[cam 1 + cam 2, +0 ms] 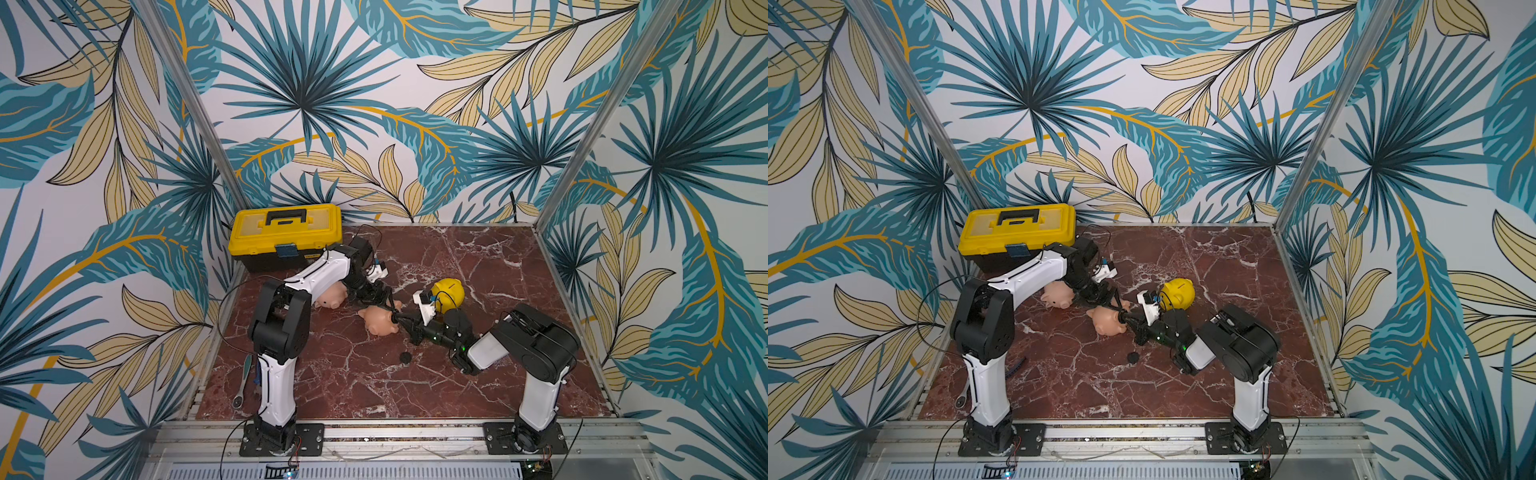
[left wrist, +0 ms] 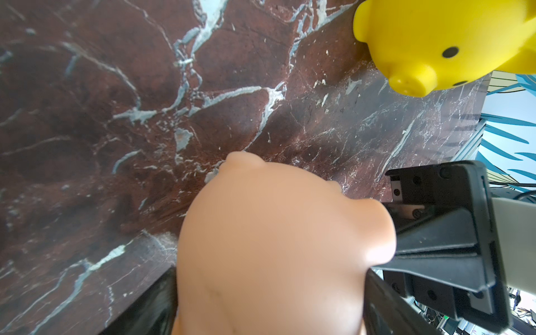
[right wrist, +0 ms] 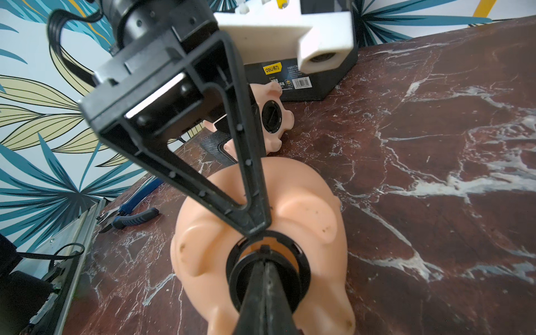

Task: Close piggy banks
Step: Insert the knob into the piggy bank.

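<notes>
Toolbox (image 1: 286,232) sits in the back corner, away from the work. Middle pig (image 1: 380,322) lies on its side mid-table, belly hole facing the right arm. Left gripper (image 1: 386,303) clamps its body, presumably to brace it against the push. Far pig (image 1: 332,297), near the toolbox, has its plug fitted; yellow pig (image 1: 451,291) stands behind. Right gripper (image 3: 264,261), jaws pinched tight on a plug (image 3: 268,269), sets it at the hole. Spare plug (image 1: 405,356) lies loose nearby.

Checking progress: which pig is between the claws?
The pink pig at mid-table: the left claw grips its body and the right claw holds a plug at its belly hole. The other pink pig and the yellow pig lie apart.
</notes>
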`<state>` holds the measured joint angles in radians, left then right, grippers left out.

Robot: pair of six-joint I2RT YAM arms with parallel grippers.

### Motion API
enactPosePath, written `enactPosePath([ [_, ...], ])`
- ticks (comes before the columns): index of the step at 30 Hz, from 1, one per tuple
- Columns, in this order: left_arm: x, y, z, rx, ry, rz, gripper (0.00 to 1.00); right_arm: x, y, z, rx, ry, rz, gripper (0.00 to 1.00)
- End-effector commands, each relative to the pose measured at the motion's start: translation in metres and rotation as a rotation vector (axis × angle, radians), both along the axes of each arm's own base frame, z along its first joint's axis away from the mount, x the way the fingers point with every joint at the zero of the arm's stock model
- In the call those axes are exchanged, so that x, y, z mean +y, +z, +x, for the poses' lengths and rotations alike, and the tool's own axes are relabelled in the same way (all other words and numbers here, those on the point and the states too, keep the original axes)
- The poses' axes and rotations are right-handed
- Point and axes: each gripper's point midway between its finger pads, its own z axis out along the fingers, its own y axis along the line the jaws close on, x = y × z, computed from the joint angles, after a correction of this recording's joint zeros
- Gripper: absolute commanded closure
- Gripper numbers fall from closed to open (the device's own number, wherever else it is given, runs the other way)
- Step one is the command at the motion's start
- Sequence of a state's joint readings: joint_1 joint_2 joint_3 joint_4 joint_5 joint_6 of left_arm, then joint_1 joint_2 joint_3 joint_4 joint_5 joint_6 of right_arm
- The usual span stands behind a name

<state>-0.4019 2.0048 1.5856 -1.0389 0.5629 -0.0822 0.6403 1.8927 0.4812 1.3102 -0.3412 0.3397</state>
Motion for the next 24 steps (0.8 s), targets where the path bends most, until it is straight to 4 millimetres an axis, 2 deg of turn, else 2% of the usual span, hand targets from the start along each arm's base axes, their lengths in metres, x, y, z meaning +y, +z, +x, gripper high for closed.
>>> enactPosePath([
  [1, 0.0053, -0.0275, -0.017, 0.093, -0.019, 0.039, 0.13, 0.0053, 0.0007, -0.0045, -0.014, 0.03, -0.02, 1.0],
  [24, 0.0044, -0.0286, -0.0173, 0.099, -0.019, 0.036, 0.13, 0.0079, 0.0103, 0.0026, -0.054, 0.016, -0.005, 1.0],
])
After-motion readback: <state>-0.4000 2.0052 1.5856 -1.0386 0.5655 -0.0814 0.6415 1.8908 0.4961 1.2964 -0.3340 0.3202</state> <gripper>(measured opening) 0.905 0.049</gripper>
